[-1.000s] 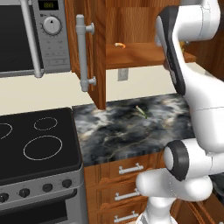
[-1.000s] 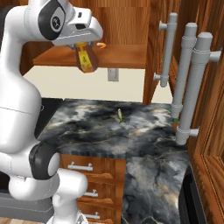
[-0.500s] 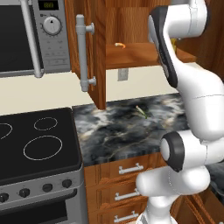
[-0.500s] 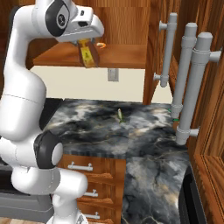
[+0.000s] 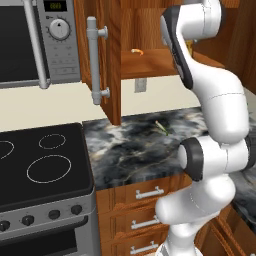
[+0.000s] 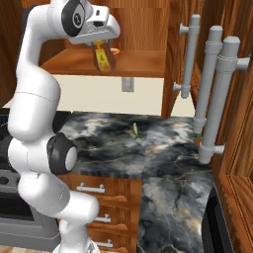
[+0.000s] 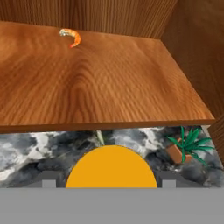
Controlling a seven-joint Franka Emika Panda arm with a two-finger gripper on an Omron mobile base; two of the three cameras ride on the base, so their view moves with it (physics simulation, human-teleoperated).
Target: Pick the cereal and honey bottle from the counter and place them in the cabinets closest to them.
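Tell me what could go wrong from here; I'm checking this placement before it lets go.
1. The honey bottle hangs tilted in the end effector near the shelf front edge; released here, it may tip or fall to the counter.
2. Pushing deeper, it could bump the small orange thing at the back.
3. The open door stands close beside the arm; a wide swing out might hit it.

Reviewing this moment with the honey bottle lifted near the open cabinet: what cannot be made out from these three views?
- Honey bottle: in the right base view the hand covers its top; in the hand view only the orange cap shows.
- Gripper: its fingers are hidden in the right base view.
- Small green thing on the counter: too small to identify.
- Small orange thing on the cabinet shelf: too small to identify in the base views.
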